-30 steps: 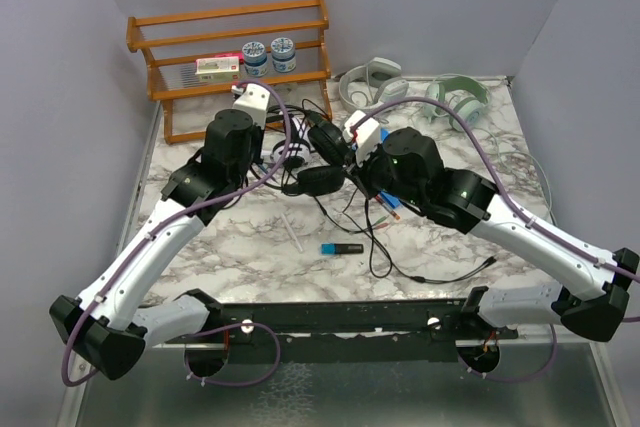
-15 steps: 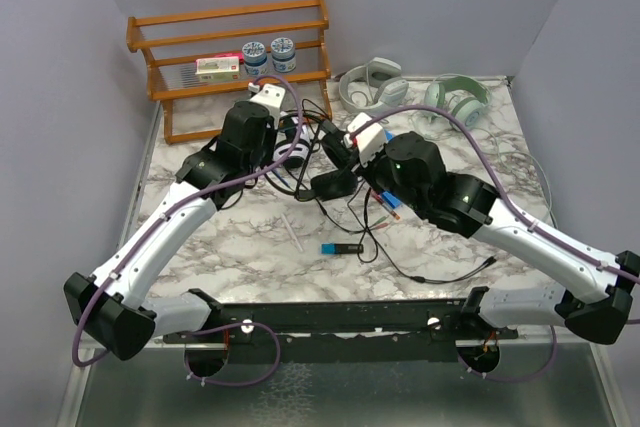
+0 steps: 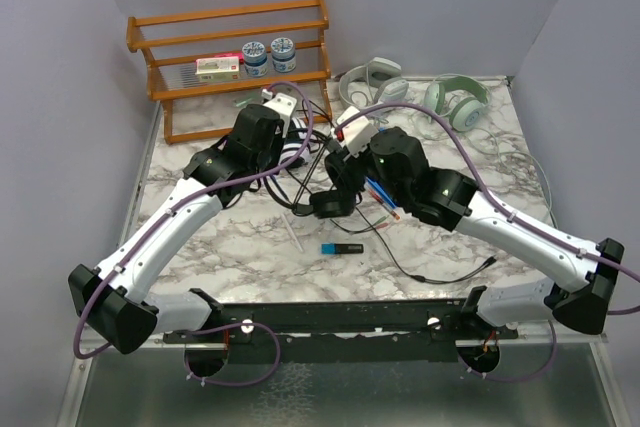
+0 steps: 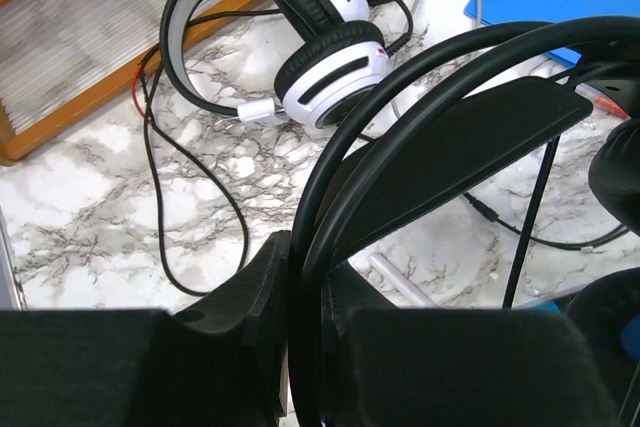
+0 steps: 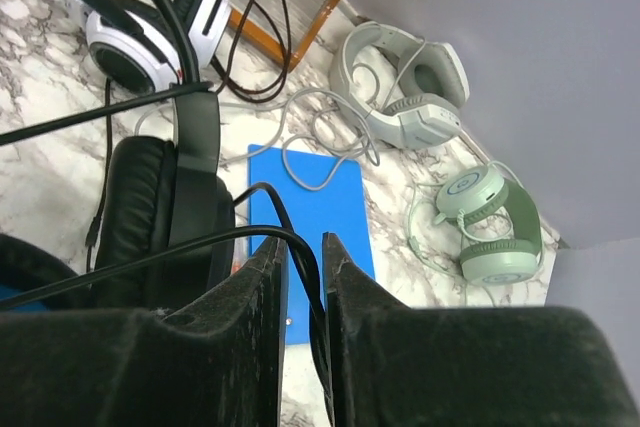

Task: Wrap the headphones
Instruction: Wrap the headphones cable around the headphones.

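My left gripper (image 4: 305, 259) is shut on the headband (image 4: 450, 137) of the all-black headphones and holds them off the table. One black ear cup (image 3: 330, 204) hangs between the arms, and shows in the right wrist view (image 5: 150, 217). My right gripper (image 5: 303, 247) is slightly open around their thin black cable (image 5: 300, 252), just right of the ear cup. The white-and-black headphones (image 4: 320, 57) lie on the marble by the rack. The pale grey-white headphones (image 3: 372, 82) lie at the back.
A wooden rack (image 3: 230, 57) with small jars stands at the back left. A pale green headset (image 3: 457, 99) lies at the back right. A blue pad (image 5: 320, 217) lies under the right gripper. A blue stick (image 3: 341, 248) and a white rod (image 3: 291, 231) lie near the front.
Both grippers moved closer together. The left arm swung right and down; the right gripper moved left. The black ear cup now hangs lower and nearer the front.
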Motion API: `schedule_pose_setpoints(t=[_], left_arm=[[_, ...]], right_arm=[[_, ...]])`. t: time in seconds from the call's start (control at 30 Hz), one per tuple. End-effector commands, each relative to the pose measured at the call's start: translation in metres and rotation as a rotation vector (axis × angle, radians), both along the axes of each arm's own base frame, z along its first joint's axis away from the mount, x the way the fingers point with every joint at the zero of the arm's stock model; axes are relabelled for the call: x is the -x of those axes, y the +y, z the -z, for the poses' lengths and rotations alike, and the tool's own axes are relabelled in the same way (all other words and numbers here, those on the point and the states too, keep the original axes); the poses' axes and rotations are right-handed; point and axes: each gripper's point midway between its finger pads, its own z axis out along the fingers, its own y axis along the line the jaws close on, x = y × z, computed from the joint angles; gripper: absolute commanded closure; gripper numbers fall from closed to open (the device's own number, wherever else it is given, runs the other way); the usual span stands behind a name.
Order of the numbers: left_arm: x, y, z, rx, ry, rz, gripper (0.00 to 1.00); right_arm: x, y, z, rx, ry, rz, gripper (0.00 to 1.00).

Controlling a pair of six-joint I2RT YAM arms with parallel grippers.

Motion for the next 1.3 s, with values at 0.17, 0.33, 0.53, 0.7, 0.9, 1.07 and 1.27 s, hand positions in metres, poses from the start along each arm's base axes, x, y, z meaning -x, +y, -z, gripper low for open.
schedule_pose_setpoints(t=[0.17, 0.33, 0.53, 0.7, 0.9, 1.07, 1.27], left_arm=[[0.017, -0.028, -0.02, 0.119, 0.008, 0.139, 1.0], [0.035, -0.041, -0.02, 0.177, 0.052, 0.227, 1.0], [0.057, -0.052, -0.023, 0.257, 0.113, 0.305, 1.0], [0.068, -0.052, -0.025, 0.275, 0.207, 0.275, 1.0], [0.083, -0.059, -0.036, 0.333, 0.308, 0.278, 1.0], [0.093, -0.071, -0.042, 0.4, 0.373, 0.302, 1.0], [0.089, -0.073, -0.053, 0.42, 0.431, 0.224, 1.0]], right_arm=[[-0.017, -0.001, -0.01, -0.087, -0.072, 0.095, 0.74], [-0.029, -0.007, 0.004, -0.064, -0.053, 0.181, 0.72], [-0.032, -0.007, 0.01, -0.118, -0.004, 0.157, 0.56], [-0.043, -0.027, 0.015, -0.162, 0.072, 0.182, 0.41], [-0.059, -0.052, 0.021, -0.297, 0.145, 0.194, 0.32], [-0.069, -0.058, 0.038, -0.427, 0.249, 0.155, 0.28], [-0.061, -0.059, 0.045, -0.558, 0.265, 0.14, 0.26]])
